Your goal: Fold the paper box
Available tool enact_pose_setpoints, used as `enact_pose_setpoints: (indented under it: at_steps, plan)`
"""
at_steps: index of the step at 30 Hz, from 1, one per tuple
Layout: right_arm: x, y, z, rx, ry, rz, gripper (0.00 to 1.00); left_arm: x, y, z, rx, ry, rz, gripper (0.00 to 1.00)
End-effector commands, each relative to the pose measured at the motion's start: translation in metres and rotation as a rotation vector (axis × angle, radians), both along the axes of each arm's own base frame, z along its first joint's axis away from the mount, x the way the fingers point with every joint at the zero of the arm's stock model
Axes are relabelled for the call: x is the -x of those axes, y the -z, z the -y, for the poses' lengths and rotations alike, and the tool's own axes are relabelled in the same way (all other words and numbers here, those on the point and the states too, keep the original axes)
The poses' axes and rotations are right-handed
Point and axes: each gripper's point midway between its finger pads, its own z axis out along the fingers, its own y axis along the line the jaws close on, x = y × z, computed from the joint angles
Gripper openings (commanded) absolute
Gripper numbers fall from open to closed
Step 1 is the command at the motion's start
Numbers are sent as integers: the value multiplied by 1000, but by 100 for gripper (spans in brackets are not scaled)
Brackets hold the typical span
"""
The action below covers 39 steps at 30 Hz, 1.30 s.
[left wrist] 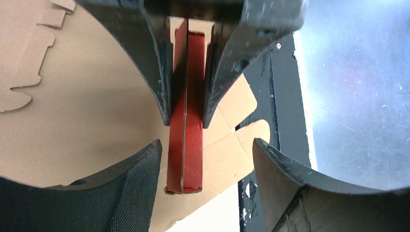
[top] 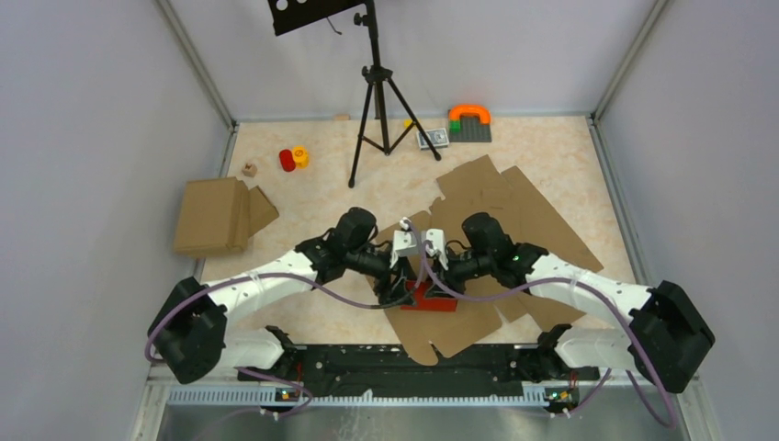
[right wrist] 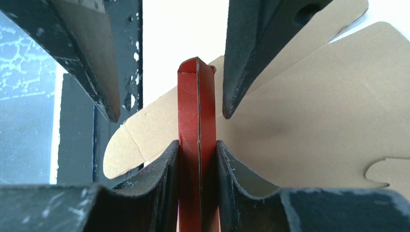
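Note:
The paper box (top: 430, 299) is bright red thin card, folded flat and narrow, above a brown cardboard sheet near the table's front middle. My right gripper (right wrist: 197, 143) is shut on the box (right wrist: 197, 106), its fingers pressing both flat sides. In the left wrist view those fingers (left wrist: 159, 72) clamp the box (left wrist: 186, 145) from the top. My left gripper (left wrist: 207, 142) is open wide, its fingers either side of the box's free end without touching it. In the top view both grippers (top: 404, 287) (top: 439, 280) meet over the box.
Large flat brown cardboard cut-outs (top: 514, 211) lie under and behind the grippers. A folded brown cardboard box (top: 216, 216) sits at the left. A black tripod (top: 377, 101), small red and yellow pieces (top: 287, 160) and a grey baseplate with an orange arch (top: 469, 124) stand at the back. A black rail (top: 404, 363) runs along the near edge.

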Motion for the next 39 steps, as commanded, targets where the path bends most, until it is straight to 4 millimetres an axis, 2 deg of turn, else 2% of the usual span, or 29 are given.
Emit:
enact_pose_setpoints:
  at_steps: [1, 7, 12, 17, 23, 30, 34, 39]
  plan:
    - [-22, -61, -14, -161, 1, 144, 8, 7, 9, 2, -11, 26, -38, 70]
    - [-23, -76, -17, -191, -5, 138, 8, 6, 19, 4, -51, 15, -53, 61]
    - [-23, -76, -20, -187, -12, 115, 8, 4, 20, 5, -61, 9, -53, 52]
    - [-26, -77, -21, -185, -4, 116, 11, 3, 24, 6, -85, -1, -52, 31]
    - [-32, -72, -18, -149, 39, 118, 22, -3, 30, 7, -91, -40, -41, 14]
    - [-38, -70, -7, -138, 136, 137, 38, -13, 30, 6, -78, -110, -4, 12]
    - [-40, -82, 5, -168, 217, 182, 43, -29, 38, 7, -84, -225, 8, 11]
    - [-54, -93, 28, -202, 421, 222, 50, -41, 52, 11, -117, -325, 60, 10]
